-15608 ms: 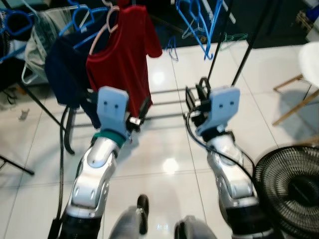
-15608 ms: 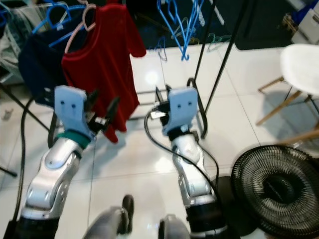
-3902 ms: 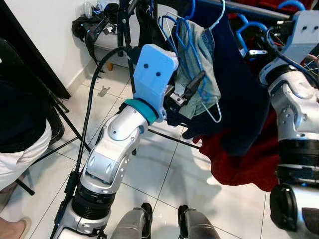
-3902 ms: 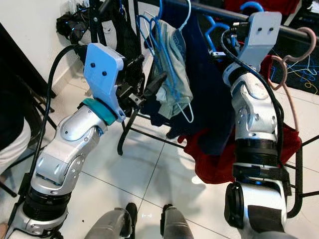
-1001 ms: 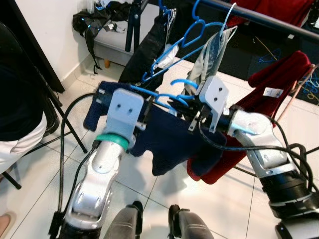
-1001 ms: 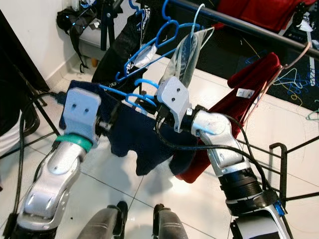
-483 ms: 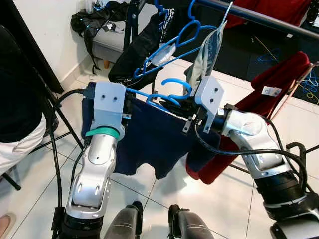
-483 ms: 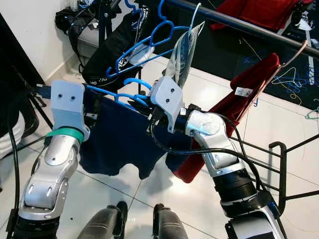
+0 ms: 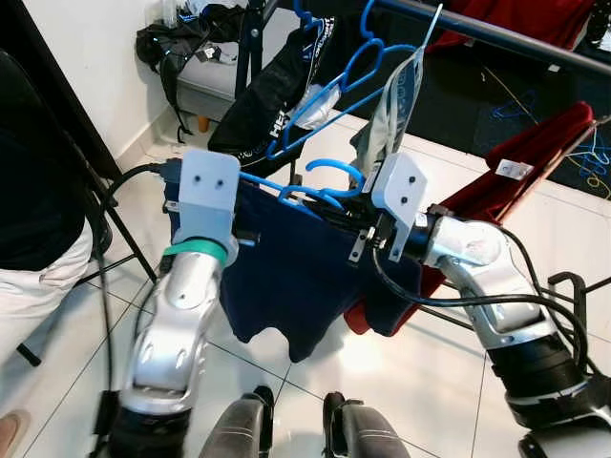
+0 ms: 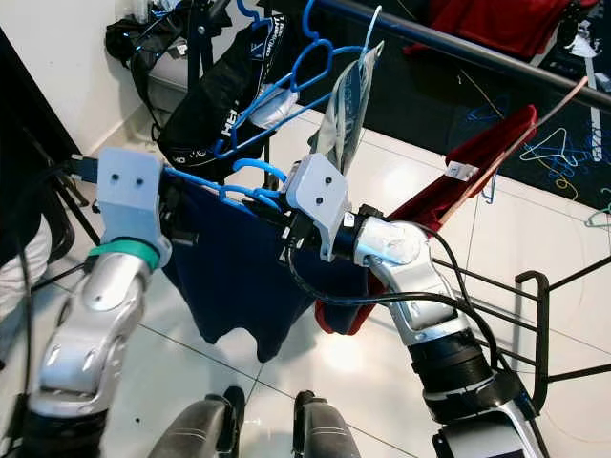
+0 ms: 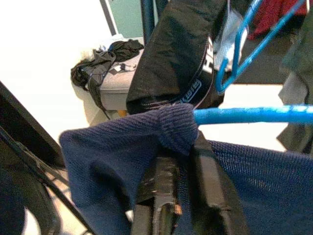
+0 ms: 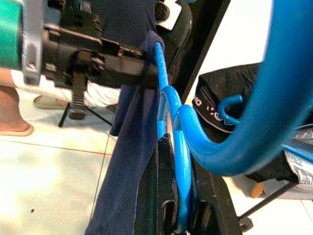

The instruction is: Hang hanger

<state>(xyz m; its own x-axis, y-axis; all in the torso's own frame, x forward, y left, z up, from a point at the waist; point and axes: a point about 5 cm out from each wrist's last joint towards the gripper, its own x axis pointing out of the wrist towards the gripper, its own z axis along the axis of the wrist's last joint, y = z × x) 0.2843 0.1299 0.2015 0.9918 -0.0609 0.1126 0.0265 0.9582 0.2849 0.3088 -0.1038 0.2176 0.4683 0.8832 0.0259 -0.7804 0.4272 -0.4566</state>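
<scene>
A blue plastic hanger (image 9: 320, 186) carries a navy garment (image 9: 286, 272) and is held level between my arms, below the black rail (image 9: 496, 33). My left gripper (image 11: 182, 154) is shut on the navy cloth just below the hanger's shoulder end. In the right wrist view, my right gripper (image 12: 178, 152) is shut on the hanger's neck just under its hook (image 12: 234, 142). The hook (image 9: 334, 167) points up and hangs free of the rail. The navy cloth droops to a point above my feet.
On the rail hang several empty blue hangers (image 9: 329, 81), a black garment (image 9: 272, 100), a grey-green garment (image 9: 391, 114) and a red garment (image 9: 535, 162). A seated person (image 9: 38, 239) is close on the left. The rack's base bars (image 9: 573, 286) lie at the right.
Since the earlier pictures the left gripper has closed on the navy cloth and the right on the hanger, and the navy garment now hangs straighter below it. Both keep their hold.
</scene>
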